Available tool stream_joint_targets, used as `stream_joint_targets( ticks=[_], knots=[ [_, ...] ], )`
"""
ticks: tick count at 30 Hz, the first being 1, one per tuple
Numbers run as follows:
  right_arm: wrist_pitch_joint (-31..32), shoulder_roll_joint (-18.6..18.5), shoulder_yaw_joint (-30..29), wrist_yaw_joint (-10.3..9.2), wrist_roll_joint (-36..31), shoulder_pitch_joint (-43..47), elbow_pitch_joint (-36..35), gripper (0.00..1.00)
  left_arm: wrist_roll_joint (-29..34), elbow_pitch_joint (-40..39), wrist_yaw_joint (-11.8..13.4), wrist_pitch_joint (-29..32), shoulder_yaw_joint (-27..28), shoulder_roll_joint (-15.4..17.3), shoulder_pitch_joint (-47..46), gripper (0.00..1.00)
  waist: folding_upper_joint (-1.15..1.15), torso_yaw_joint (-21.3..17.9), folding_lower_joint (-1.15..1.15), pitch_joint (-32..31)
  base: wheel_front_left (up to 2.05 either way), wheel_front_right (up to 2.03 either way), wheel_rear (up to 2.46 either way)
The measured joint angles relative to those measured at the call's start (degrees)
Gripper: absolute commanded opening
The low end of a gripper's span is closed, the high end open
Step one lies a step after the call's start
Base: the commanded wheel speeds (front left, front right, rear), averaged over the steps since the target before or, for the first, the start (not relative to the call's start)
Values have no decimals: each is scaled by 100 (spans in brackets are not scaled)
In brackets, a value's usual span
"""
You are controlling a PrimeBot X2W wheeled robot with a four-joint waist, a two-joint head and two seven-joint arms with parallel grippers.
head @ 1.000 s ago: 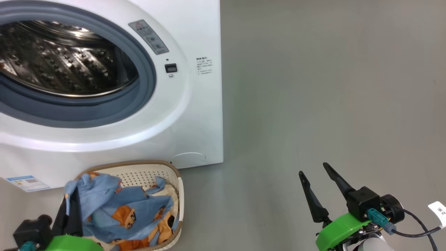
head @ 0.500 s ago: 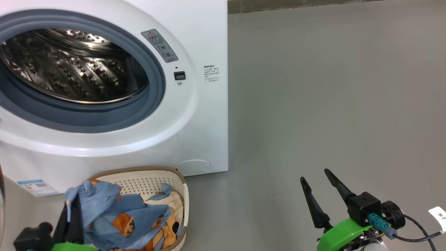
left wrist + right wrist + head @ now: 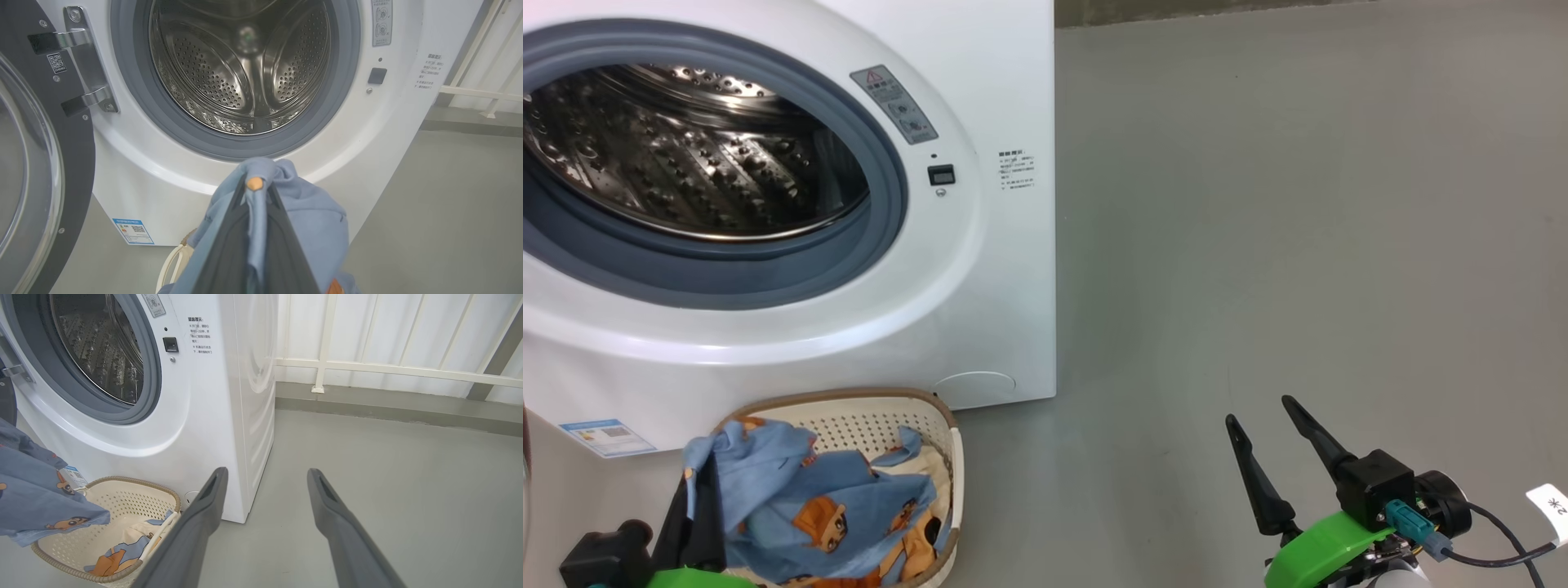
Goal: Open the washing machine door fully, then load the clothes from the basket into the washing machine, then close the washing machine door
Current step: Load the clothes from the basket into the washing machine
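The left tool (image 3: 255, 183) pinches blue clothes (image 3: 310, 220) just above the basket (image 3: 953, 457), near the open washing machine (image 3: 1005, 310). The right tool (image 3: 1258, 410) hangs spread. Trailing cloth could snag the basket rim or slip out short of the drum (image 3: 229, 81).

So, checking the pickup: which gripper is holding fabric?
The left gripper, shut on the light-blue clothes lifted from the basket; the right gripper stands open and empty.
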Motion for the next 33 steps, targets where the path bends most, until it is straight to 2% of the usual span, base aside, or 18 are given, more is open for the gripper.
stream_joint_targets(
  ticks=[10,22,33],
  knots=[
    [0,2,10,0,0,-8,-20,100,-86,-264,-1,0,138,-3,-143,0,0,-46,0,238,0,0,0],
    [0,5,5,0,-4,-252,-140,100,-52,-483,-154,-41,593,-20,-1550,0,0,-185,0,887,0,0,0],
    [0,4,12,0,-3,-590,-314,100,-114,-13,-203,-43,702,654,-3370,0,0,-390,0,1731,0,0,0]
  ],
)
